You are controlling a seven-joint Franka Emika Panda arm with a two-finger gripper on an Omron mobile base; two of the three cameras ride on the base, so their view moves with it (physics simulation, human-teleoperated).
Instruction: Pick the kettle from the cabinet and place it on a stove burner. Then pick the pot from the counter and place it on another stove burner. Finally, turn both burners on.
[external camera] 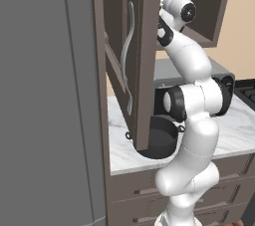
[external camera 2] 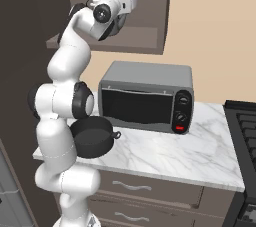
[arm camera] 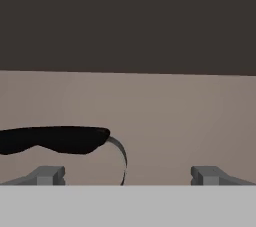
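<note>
My arm reaches up into the open brown cabinet (external camera 2: pixel 150 36). In the hand view the gripper (arm camera: pixel 129 175) is open, its fingertips (arm camera: pixel 50 175) wide apart and nothing between them. The kettle's arched black handle (arm camera: pixel 55 139) lies just ahead to the left, with a thin silver curve running down from its end; the kettle body is hidden. The wide dark pot (external camera 2: pixel 92 137) sits on the white marble counter (external camera 2: pixel 165 156), close to my arm. In the left base view the pot (external camera: pixel 162 143) is partly hidden by the cabinet door (external camera: pixel 142 46). The black stove burners (external camera 2: pixel 246 131) lie at the right edge.
The cabinet door hangs open over the counter, its long silver handle (external camera: pixel 127 56) facing left. A grey toaster oven (external camera 2: pixel 145 96) stands on the counter between the pot and the stove. A tall grey panel (external camera: pixel 45 95) fills the left side. Brown drawers (external camera 2: pixel 130 187) run under the counter.
</note>
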